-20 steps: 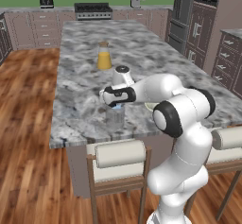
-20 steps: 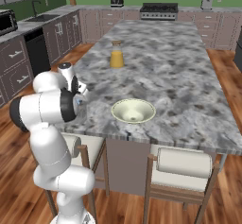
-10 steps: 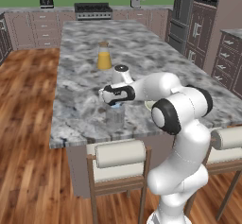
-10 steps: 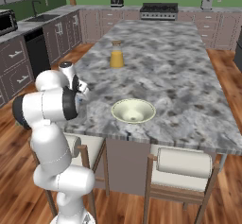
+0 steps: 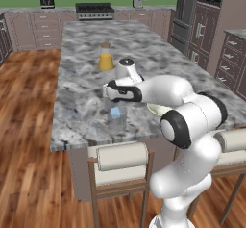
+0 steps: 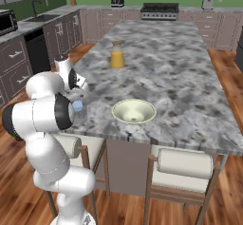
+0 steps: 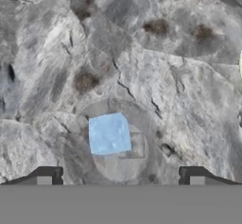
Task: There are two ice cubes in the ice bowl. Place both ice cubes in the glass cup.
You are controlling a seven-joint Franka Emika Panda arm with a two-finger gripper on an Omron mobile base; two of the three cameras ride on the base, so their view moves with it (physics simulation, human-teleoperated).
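Note:
The glass cup stands near the counter's front edge, and a light-blue ice cube lies inside it. In the hand view I look straight down into the glass cup. There the ice cube is well above its bottom, with a faint square outline beside it. My gripper hangs open just above the glass, its fingertips spread wide with nothing between them. The gripper sits directly over the cup. The ice bowl is to the right of the glass; it is empty.
A lidded jar of orange liquid stands farther back on the marble island. Two stools are tucked under the front edge. My arm hides most of the bowl in the left base view.
The hand has risen very slightly above the glass. The ice cube has dropped a little into the glass; nothing else has visibly moved.

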